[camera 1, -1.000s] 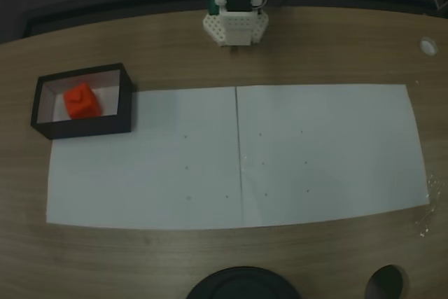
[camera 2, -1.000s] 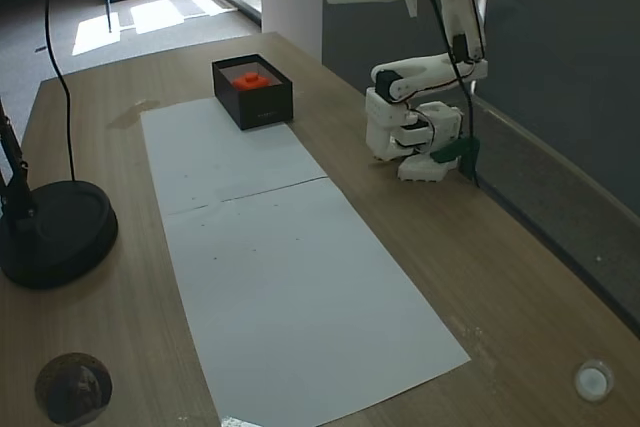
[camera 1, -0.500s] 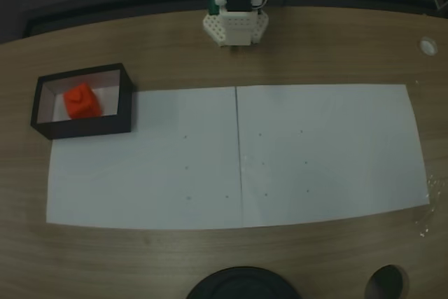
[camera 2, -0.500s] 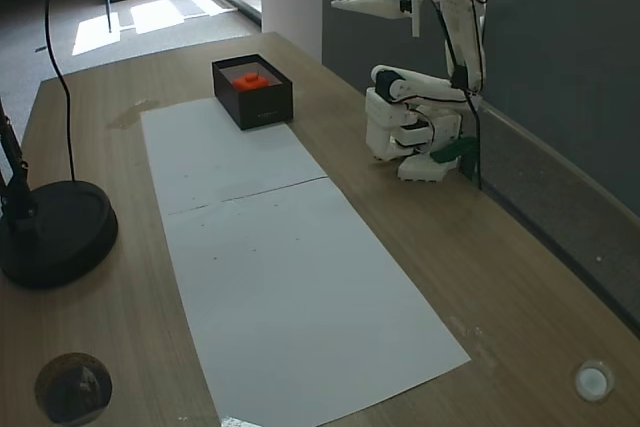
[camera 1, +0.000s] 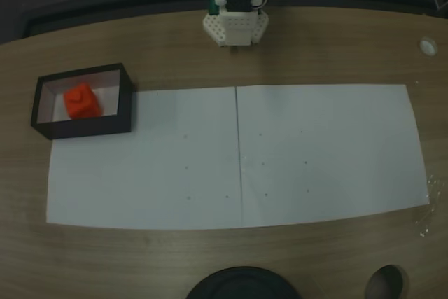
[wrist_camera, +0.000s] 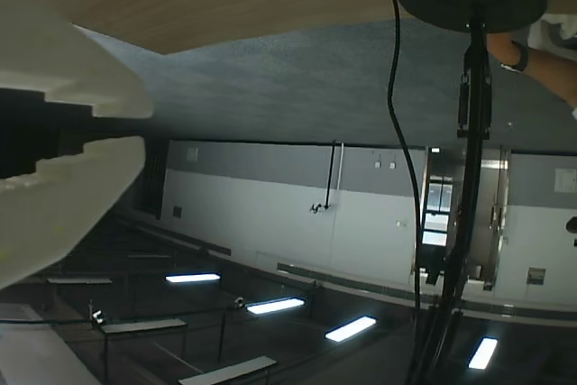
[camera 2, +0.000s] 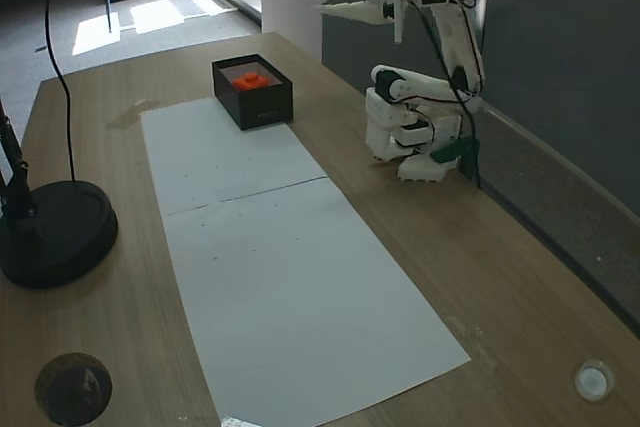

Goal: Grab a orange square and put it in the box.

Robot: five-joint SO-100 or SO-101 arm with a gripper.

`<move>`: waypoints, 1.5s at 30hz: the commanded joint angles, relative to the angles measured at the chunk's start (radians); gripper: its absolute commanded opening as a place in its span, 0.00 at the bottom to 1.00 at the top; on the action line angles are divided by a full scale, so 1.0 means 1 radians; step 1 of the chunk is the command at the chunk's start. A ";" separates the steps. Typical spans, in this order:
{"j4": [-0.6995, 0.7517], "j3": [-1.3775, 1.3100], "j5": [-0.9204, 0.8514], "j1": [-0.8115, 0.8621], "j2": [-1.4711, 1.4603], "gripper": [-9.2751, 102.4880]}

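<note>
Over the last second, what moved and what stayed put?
Only the arm moved: the raised gripper, empty with jaws slightly apart, swung a little further left in the side fixed view, out over the table toward the box side. The cube stayed inside the box, and the paper did not shift.

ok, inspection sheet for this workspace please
Surface: wooden table with white paper sheets laid across it.
Job's things: small orange-red plastic cube sits inside the black-walled shallow box, pale inside.
Clutter: black round stand base; small white disc.
Grippers: white two-finger gripper raised above the table, jaws apart, empty.
Cables: black cable rising from the stand; a black cable along the arm.
Surroundings: dark wall panel behind the arm; a person's forearm in the wrist view.
</note>
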 commanded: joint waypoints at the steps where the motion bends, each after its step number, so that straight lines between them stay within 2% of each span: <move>1: -0.049 0.140 0.005 -0.003 0.025 0.09; 4: -0.107 0.285 0.005 -0.005 0.025 0.09; 10: -0.112 0.514 0.005 -0.012 0.025 0.08; 22: -0.112 0.764 0.005 -0.011 0.025 0.08; 25: -0.086 0.756 0.006 -0.011 0.025 0.08; 29: 0.026 0.727 0.006 -0.011 0.025 0.08; 45: 0.023 0.727 0.006 -0.009 0.023 0.08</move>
